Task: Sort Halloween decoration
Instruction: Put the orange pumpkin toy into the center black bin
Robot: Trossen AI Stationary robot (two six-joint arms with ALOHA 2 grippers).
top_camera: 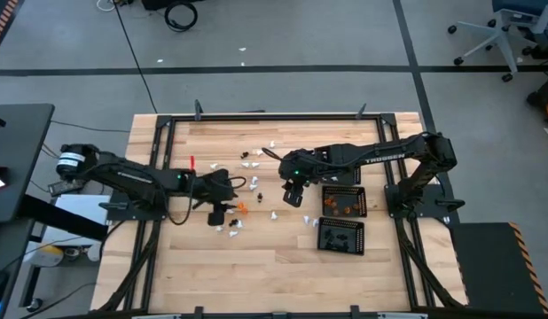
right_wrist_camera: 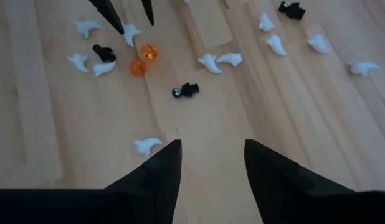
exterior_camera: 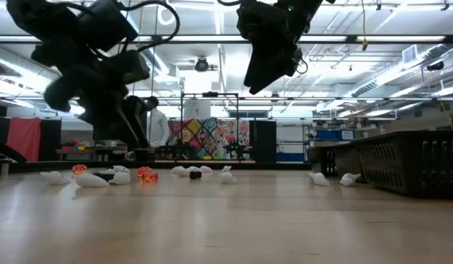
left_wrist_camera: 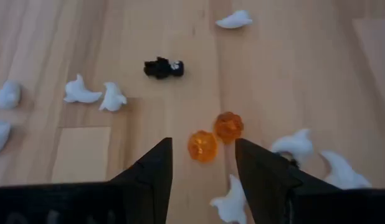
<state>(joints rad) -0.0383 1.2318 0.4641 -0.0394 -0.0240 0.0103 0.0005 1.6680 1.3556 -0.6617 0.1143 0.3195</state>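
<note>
dark fingers (left_wrist_camera: 154,177) of the left gripper (left_wrist_camera: 204,163) fill the bottom of its wrist view, spread apart and holding nothing, and just past the tips sits an orange trinket (left_wrist_camera: 202,146) with a second orange one (left_wrist_camera: 228,126) touching it. white ghosts (left_wrist_camera: 93,93) lie at centre left and lower right of that frame, a black piece (left_wrist_camera: 163,68) sits upper centre.

in the high view the left gripper (top_camera: 217,213) hovers left of centre over the scattered decoration (top_camera: 250,159). the right gripper (top_camera: 293,193) hangs near centre, also parted and empty, beside the black mesh trays (top_camera: 340,236) at right; orange pieces already sit in the middle tray (top_camera: 342,202).

my read: the left arm is lining up on the nearer orange piece. to do it well, centre the fingers on that one alone, drop straight down, and close without nudging its neighbour or the ghost (left_wrist_camera: 228,202) right by the right-hand finger.
</note>
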